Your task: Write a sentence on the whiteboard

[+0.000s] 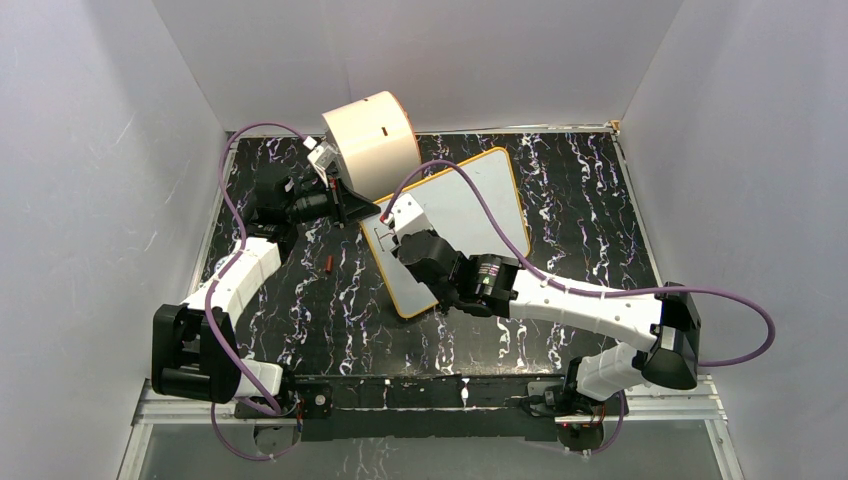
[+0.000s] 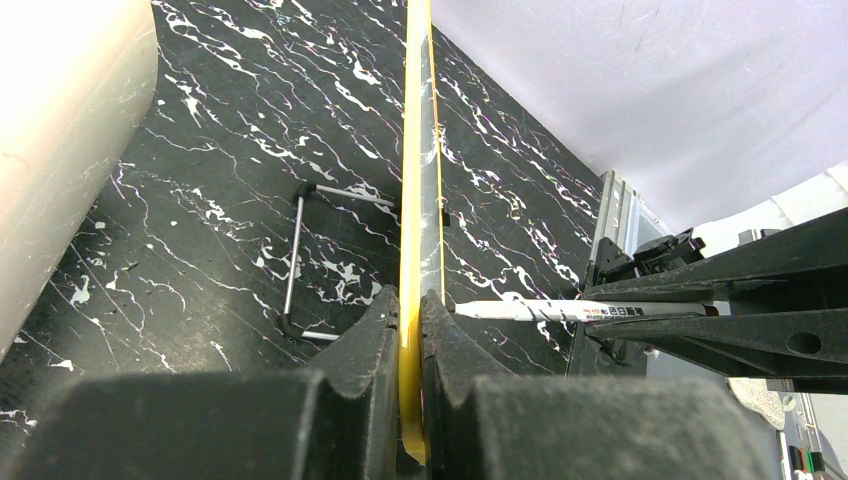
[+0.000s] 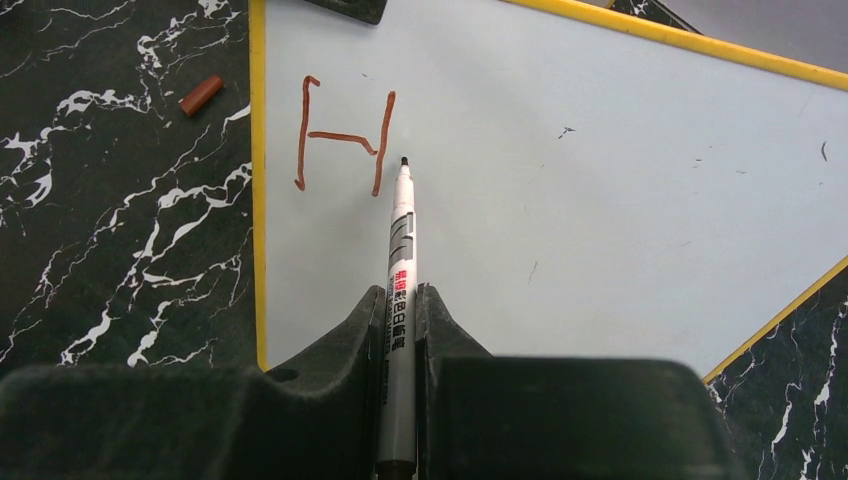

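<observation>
The whiteboard (image 1: 475, 200) sits in the middle of the top view, just below the cream drum (image 1: 372, 140). The left gripper (image 2: 410, 305) pinches its yellow edge tight. The right gripper (image 3: 400, 300) is closed on a marker (image 3: 402, 235). The sentence (image 3: 342, 140) is only one red-brown letter, upper left in the right wrist view, and the marker tip is just right of it. A brown cap (image 3: 201, 95) lies left of the board.

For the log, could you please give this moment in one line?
left gripper: clamps whiteboard | right gripper: holds marker | sentence: H
</observation>
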Robot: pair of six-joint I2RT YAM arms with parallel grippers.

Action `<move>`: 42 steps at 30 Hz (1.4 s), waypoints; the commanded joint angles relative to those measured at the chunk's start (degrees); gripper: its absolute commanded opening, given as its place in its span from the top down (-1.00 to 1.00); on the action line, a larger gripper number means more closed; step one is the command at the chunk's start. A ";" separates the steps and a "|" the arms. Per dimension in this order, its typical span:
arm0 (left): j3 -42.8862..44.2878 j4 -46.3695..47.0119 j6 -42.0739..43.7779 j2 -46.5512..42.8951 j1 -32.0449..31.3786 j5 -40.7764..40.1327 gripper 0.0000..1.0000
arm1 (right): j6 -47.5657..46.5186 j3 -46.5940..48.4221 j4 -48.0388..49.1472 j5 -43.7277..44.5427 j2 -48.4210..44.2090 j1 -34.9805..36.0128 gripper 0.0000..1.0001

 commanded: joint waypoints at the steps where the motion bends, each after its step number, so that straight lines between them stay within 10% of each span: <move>1: -0.10 -1.33 1.73 0.35 -0.46 0.73 1.00 | -0.46 0.10 3.48 2.14 -0.63 -0.25 1.00; 42: -0.06 -1.37 1.80 0.61 -0.63 0.84 1.00 | 1.72 -0.76 -2.50 -2.49 0.73 -1.21 1.00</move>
